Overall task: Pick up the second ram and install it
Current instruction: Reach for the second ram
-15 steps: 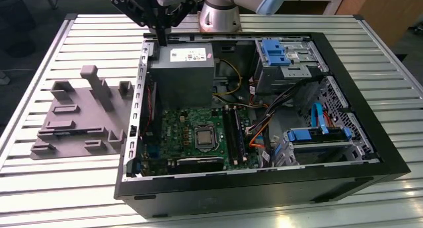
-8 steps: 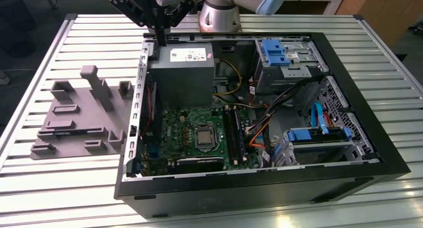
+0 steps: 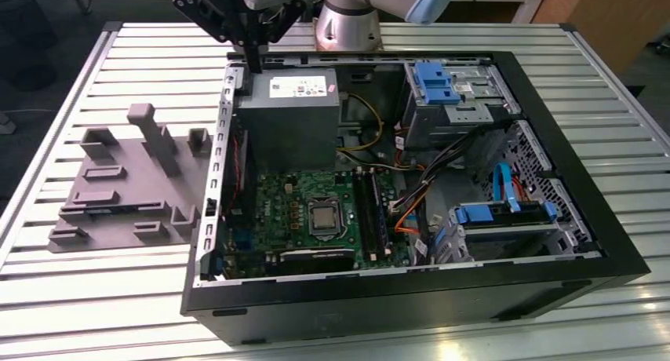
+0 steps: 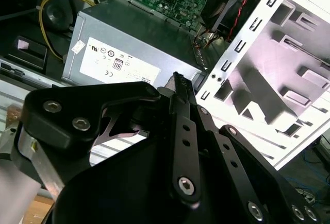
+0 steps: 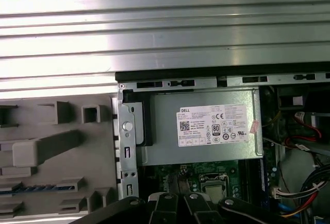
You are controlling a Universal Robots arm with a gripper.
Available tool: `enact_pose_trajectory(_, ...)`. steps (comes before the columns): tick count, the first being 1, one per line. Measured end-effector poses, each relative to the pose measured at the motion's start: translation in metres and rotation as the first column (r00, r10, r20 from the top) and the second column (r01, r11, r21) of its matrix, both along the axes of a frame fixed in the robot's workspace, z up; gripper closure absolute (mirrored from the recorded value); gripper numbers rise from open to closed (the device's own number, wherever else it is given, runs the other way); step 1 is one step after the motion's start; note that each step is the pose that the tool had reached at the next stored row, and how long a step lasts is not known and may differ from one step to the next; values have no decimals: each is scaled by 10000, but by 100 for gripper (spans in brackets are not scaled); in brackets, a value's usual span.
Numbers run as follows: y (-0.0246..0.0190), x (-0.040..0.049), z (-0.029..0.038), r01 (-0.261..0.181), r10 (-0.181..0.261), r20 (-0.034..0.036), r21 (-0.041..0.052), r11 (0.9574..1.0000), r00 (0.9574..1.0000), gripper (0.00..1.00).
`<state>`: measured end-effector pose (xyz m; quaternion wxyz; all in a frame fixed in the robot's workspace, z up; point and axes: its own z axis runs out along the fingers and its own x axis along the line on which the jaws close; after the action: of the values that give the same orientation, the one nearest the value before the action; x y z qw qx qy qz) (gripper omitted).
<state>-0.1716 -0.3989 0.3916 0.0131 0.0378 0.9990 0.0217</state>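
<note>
The tool [image 3: 254, 61], fingers drawn narrow together, hangs by the power supply [image 3: 288, 114] at eleven o'clock of the open computer case [image 3: 398, 298], while the second ram [image 5: 36, 188] lies in the grey holder [image 3: 125, 180] on the tabletop [image 3: 105, 298], at the case's nine o'clock in the exterior view.

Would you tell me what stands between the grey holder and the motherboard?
In the exterior view, the case's metal side wall stands between holder and motherboard.
</note>
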Motion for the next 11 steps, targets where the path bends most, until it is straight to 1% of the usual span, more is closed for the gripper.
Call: enact_pose_trajectory(11,0,-29,-1,0,0,0,0,10000,10000,89)
